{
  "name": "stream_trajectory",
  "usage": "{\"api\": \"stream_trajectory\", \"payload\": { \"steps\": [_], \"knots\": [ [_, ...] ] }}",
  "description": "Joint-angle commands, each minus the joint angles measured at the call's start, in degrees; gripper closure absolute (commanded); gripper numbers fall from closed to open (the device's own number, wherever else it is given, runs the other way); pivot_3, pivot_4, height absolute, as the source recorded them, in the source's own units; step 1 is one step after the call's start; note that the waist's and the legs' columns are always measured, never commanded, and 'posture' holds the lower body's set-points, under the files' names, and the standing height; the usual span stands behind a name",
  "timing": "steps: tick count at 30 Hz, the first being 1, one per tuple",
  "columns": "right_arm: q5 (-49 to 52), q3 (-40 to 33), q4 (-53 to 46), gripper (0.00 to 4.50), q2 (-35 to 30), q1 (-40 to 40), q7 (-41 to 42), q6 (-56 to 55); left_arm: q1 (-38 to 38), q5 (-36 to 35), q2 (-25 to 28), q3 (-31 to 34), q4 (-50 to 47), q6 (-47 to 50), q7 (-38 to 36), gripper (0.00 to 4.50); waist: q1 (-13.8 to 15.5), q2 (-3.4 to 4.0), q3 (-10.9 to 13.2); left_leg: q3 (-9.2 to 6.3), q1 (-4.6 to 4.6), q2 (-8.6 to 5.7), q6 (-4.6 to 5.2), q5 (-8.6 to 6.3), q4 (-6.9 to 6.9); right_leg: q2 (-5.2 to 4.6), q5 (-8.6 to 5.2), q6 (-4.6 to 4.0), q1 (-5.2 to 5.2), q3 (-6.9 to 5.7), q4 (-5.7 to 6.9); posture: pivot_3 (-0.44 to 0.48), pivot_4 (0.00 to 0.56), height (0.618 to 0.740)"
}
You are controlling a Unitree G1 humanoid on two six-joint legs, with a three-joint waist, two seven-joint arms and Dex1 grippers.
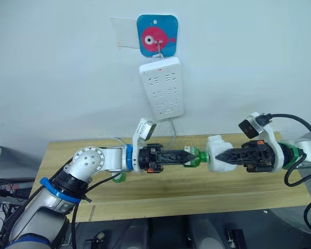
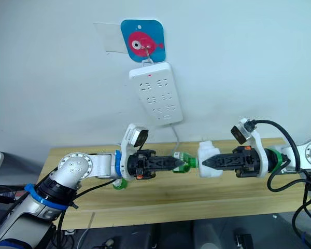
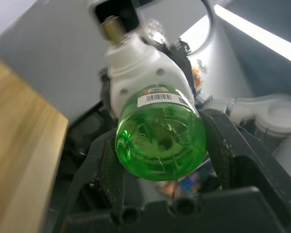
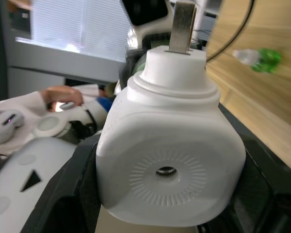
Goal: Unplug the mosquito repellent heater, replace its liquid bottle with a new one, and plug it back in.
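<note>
I see both arms held level above the wooden table point(image 1: 160, 194), meeting tip to tip in front of the wall. My right gripper point(image 1: 221, 155) is clamped on the mosquito repellent heater point(image 1: 216, 153), its black fingers pressed against the white body on either side; in the right wrist view the round vent hole faces me and one metal prong point(image 4: 182, 25) sticks up past the housing, the second prong hidden behind it. My left gripper point(image 1: 189, 156) is closed around the liquid bottle point(image 1: 197, 157), whose green base fills the left wrist view point(image 3: 160, 136) with the fingers hugging it on both sides. The bottle's neck runs into the heater's underside, so its wick is hidden and I cannot tell whether it is seated or partly out. The new one point(image 4: 258, 59), green with a white cap, stands upright on the table; from the head views only a green sliver point(image 1: 119, 178) shows below my left forearm. The white power strip point(image 1: 162, 87) hangs on the wall from a blue fish hook point(image 1: 156, 35), its cord trailing down behind the arms. A person's hand point(image 4: 63, 96) shows blurred in the right wrist view.
</note>
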Motion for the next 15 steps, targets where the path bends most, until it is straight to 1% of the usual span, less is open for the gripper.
{"api": "stream_trajectory", "payload": {
  "steps": [1,5,7,12,15],
  "knots": [
    [0.5,-0.1,-3.3,1.46,-0.8,1.3,-0.1,-0.2,1.3,-5.7,-1.0,3.8,0.8,4.5,4.1,2.24,0.0,0.0,0.0,0.02,0.0,0.0,0.0,0.0,0.0,0.0,0.0,0.0,0.0,0.02,0.0,-0.145,0.228,0.74],
    [-0.6,-0.9,-2.4,1.46,-1.1,2.0,-0.8,-1.4,2.2,-5.7,-2.7,7.2,-0.3,5.5,6.9,2.24,0.1,0.0,0.0,0.01,0.0,0.02,-0.01,0.01,0.01,-0.02,0.0,0.0,-0.01,0.08,0.0,-0.141,0.226,0.74],
    [-1.5,-1.9,-0.7,1.46,-1.9,2.4,-0.3,-1.6,2.7,-5.4,-2.4,9.0,0.1,6.6,7.4,2.24,0.1,0.0,0.0,0.05,0.0,0.02,-0.02,0.01,0.01,-0.05,0.0,0.0,-0.01,0.09,0.0,-0.135,0.227,0.74],
    [-4.6,-4.6,4.1,1.46,-4.3,2.2,1.6,-1.0,4.7,-1.0,0.3,13.4,-0.3,9.9,5.1,2.24,0.1,0.0,0.0,0.07,0.01,0.02,-0.02,0.01,0.0,-0.04,0.0,0.0,-0.03,0.09,0.01,-0.131,0.232,0.74],
    [-9.5,-6.2,5.3,1.46,-4.9,1.5,1.8,-2.3,6.3,2.7,1.3,16.6,-1.3,10.9,2.5,2.24,0.1,0.0,0.0,0.17,0.05,0.01,-0.01,0.01,-0.01,0.0,0.0,0.0,-0.02,0.09,0.02,-0.13,0.239,0.74]
  ]
}}
